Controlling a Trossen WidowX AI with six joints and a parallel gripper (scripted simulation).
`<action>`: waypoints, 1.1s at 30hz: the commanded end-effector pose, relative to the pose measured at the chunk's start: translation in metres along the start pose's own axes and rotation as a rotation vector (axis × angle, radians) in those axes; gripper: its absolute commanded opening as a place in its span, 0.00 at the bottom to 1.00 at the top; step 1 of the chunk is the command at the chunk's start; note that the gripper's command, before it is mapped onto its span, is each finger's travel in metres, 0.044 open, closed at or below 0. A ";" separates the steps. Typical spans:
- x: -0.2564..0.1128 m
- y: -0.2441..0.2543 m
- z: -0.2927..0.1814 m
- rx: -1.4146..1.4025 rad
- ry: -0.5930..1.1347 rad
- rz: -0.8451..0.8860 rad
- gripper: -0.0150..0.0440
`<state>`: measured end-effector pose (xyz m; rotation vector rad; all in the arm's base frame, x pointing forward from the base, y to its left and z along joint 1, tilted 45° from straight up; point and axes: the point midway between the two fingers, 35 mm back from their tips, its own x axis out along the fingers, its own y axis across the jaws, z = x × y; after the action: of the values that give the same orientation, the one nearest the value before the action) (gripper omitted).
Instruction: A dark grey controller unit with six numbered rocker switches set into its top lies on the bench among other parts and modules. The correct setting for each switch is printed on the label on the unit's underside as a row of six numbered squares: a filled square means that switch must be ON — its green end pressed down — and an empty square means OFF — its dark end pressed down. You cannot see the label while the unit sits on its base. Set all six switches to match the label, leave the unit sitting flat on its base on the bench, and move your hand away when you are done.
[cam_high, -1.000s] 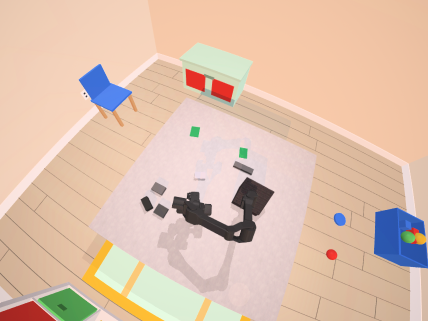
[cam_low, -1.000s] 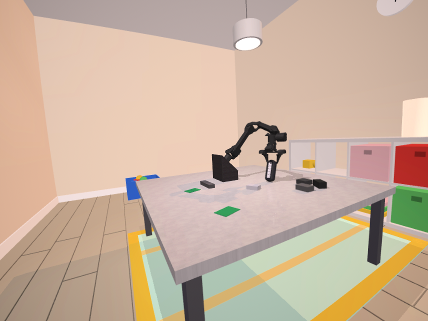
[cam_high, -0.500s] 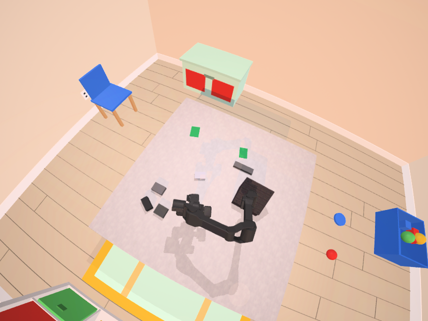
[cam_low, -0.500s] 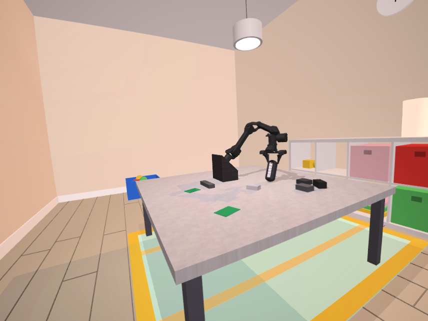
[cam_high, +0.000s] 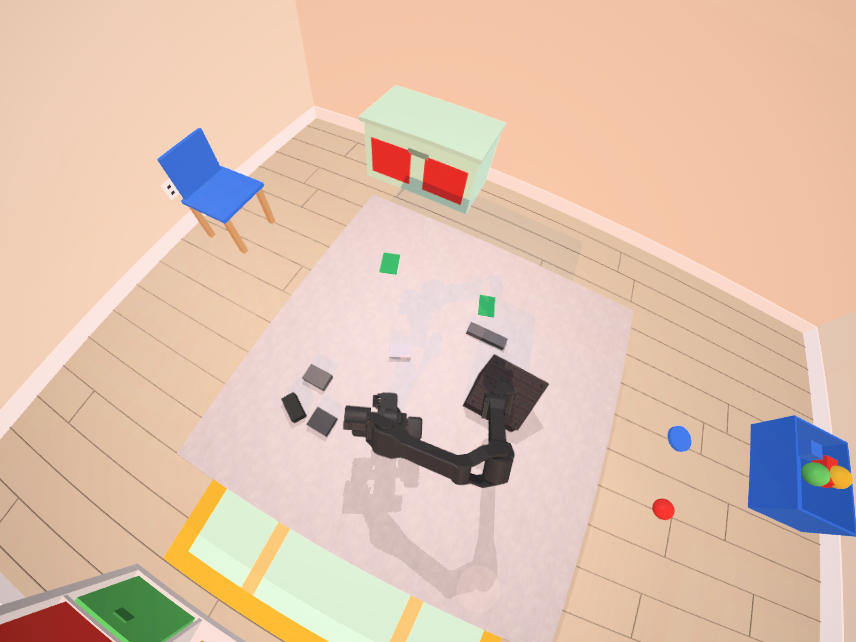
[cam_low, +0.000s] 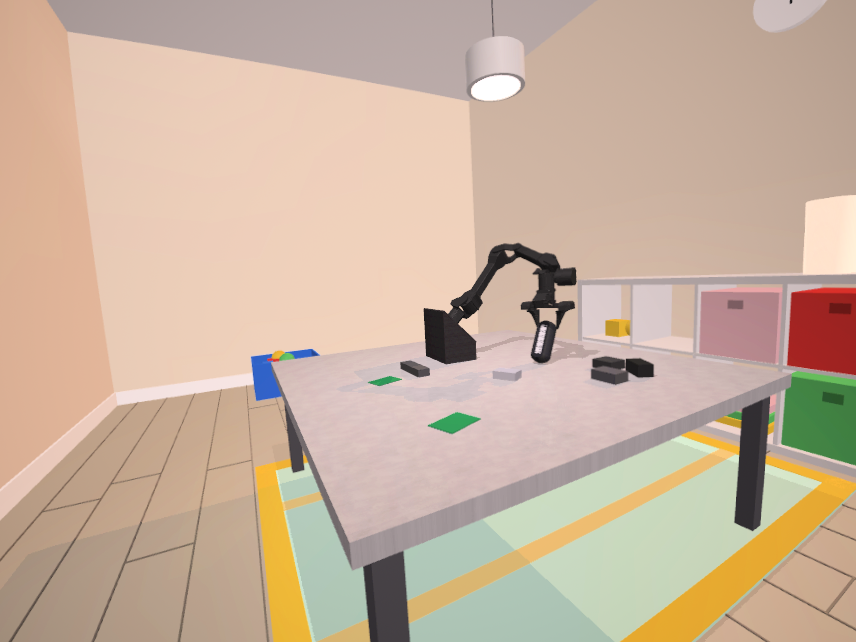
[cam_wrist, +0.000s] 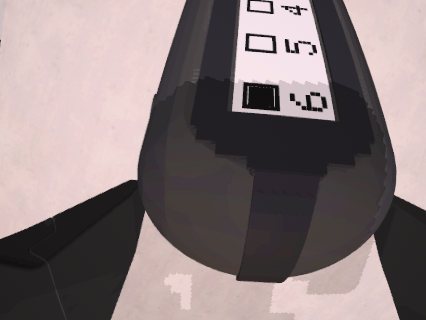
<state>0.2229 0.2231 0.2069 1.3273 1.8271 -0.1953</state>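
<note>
The dark grey controller unit (cam_low: 542, 358) (cam_wrist: 210, 200) stands on end, tilted, between the fingers of my gripper (cam_low: 546, 324) (cam_wrist: 263, 202). My gripper is shut on its rounded sides near the upper end. The unit's lower end is at or just above the bench; I cannot tell if it touches. Its underside label (cam_low: 541, 340) (cam_wrist: 280, 67) faces the wrist camera. In the wrist view, square 6 is filled and squares 5 and 4 are empty. Squares 1 to 3 are out of that view and too small to read in the exterior view. The rocker switches are hidden.
Three dark modules (cam_high: 317, 377) (cam_low: 609, 375) lie beyond the unit, away from the arm base (cam_high: 522, 393) (cam_low: 442, 338). A pale block (cam_high: 400, 351) (cam_low: 506, 374) lies nearby. A long dark bar (cam_high: 486, 335) (cam_low: 414, 368) and two green pieces (cam_high: 389, 263) (cam_low: 454, 422) lie farther off.
</note>
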 end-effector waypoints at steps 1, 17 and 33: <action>0.004 -0.002 -0.002 0.006 -0.005 -0.006 0.83; 0.010 -0.002 -0.013 0.006 -0.004 -0.006 0.83; 0.018 -0.002 -0.023 0.006 -0.004 -0.005 0.83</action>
<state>0.2090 0.2469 0.2122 1.3265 1.8329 -0.1871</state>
